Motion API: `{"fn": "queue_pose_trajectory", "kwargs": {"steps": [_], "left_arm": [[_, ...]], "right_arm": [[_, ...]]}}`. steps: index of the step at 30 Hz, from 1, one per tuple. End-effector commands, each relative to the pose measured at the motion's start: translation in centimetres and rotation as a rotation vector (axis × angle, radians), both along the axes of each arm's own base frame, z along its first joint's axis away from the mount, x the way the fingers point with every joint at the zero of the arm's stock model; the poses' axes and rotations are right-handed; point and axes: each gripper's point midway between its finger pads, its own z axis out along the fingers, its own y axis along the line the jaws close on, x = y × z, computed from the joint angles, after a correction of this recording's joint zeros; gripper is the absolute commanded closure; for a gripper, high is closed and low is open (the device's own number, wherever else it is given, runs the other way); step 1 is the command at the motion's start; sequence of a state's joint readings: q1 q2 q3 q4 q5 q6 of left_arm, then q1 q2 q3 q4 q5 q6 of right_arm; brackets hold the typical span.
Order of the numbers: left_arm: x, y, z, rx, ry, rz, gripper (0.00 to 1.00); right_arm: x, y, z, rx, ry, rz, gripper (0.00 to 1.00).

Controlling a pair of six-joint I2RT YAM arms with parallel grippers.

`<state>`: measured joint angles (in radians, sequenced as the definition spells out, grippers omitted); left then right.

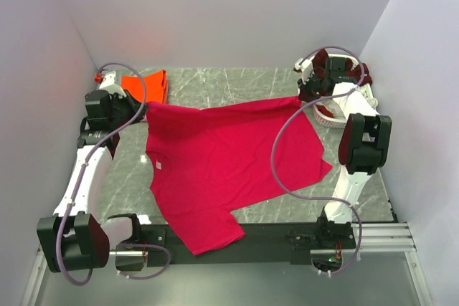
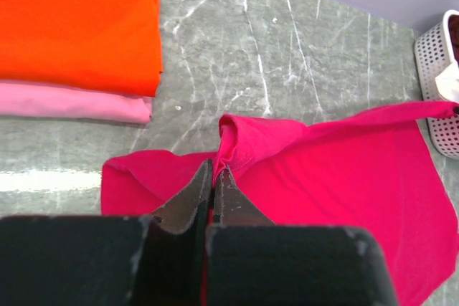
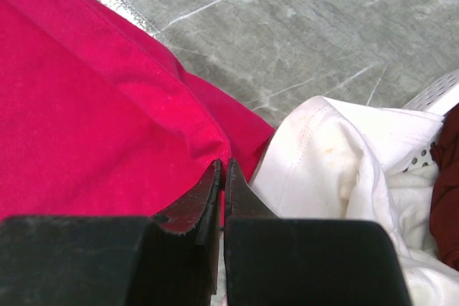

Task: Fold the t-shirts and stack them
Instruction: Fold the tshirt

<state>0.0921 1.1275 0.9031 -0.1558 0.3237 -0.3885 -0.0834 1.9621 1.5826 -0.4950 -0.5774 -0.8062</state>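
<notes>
On the grey marbled tabletop [image 1: 229,84], both arms reach forward; left gripper [image 2: 214,170] and right gripper [image 3: 223,164] each clamp a far corner of the spread crimson-pink cloth short-sleeved t-shirt [image 1: 229,163]; white neck label [image 1: 158,165] illegible.

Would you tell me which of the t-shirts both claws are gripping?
The crimson-pink t-shirt, spread out and pinched at two corners; the orange t-shirt and pale pink t-shirt lie folded, stacked.

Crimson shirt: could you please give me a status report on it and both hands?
Left hand shut on crimson shirt, far-left corner. Right hand shut on far-right corner. Shirt spread on table, unfolded. White shirt, basket close beside right hand.
</notes>
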Motion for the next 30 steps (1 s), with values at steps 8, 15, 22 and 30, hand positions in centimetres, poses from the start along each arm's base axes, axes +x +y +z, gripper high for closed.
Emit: {"fn": "queue_pose_trajectory", "kwargs": {"steps": [8,15,22,30], "left_arm": [[-0.5,0.2,1.2,0.004,-0.034,-0.010,1.00],[-1.6,-1.6,-0.5,-0.080,0.031,-0.091,1.00],[-2.9,-2.6,-2.8,-0.128,0.111,-0.128,1.00],[-4.8,-3.4,-4.6,-0.166,0.167,-0.154,1.00]], "right_arm": [[-0.1,0.0,4.2,-0.008,-0.086,0.032,1.00],[-0.3,-0.7,3.5,-0.034,-0.079,0.023,1.00],[-0.7,-1.5,3.4,-0.065,-0.074,0.014,1.00],[-1.6,-1.9,1.9,-0.097,-0.037,0.026,1.00]]}}
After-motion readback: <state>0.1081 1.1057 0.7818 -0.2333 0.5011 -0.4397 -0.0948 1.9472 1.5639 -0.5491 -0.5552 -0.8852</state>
